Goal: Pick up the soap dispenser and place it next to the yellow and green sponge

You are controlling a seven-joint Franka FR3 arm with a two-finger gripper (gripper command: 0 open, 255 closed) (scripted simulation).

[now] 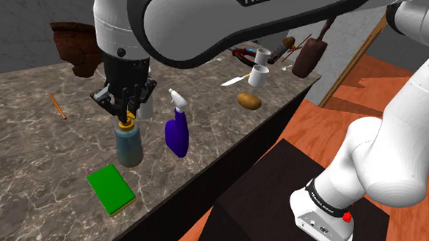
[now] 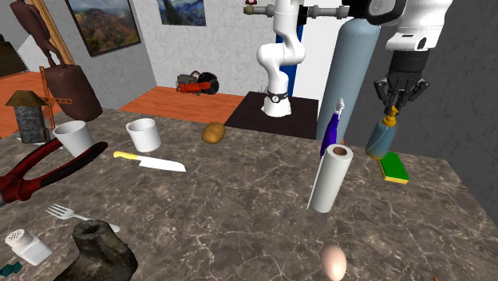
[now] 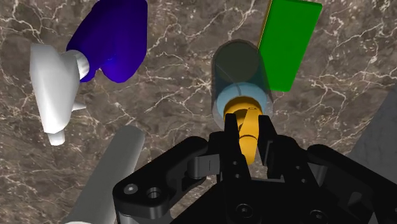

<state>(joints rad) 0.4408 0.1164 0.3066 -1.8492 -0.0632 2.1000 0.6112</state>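
Marbled counter [image 1: 28,153], pincer [image 3: 248,137] clamped on soap dispenser [image 3: 238,67], pump partly hidden, beside green sponge [image 3: 289,38].

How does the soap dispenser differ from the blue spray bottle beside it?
The soap dispenser has a pale see-through body and an orange pump; the spray bottle is deep blue with a white trigger head. The gripper clasps the dispenser's pump; the spray bottle stands free. Both are roughly upright.

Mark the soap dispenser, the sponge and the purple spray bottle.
soap dispenser [image 1: 129,146], shoulder view, on its bluish body.
sponge [image 1: 109,187], shoulder view, on its green top face.
spray bottle [image 1: 177,137], shoulder view, on its purple body.
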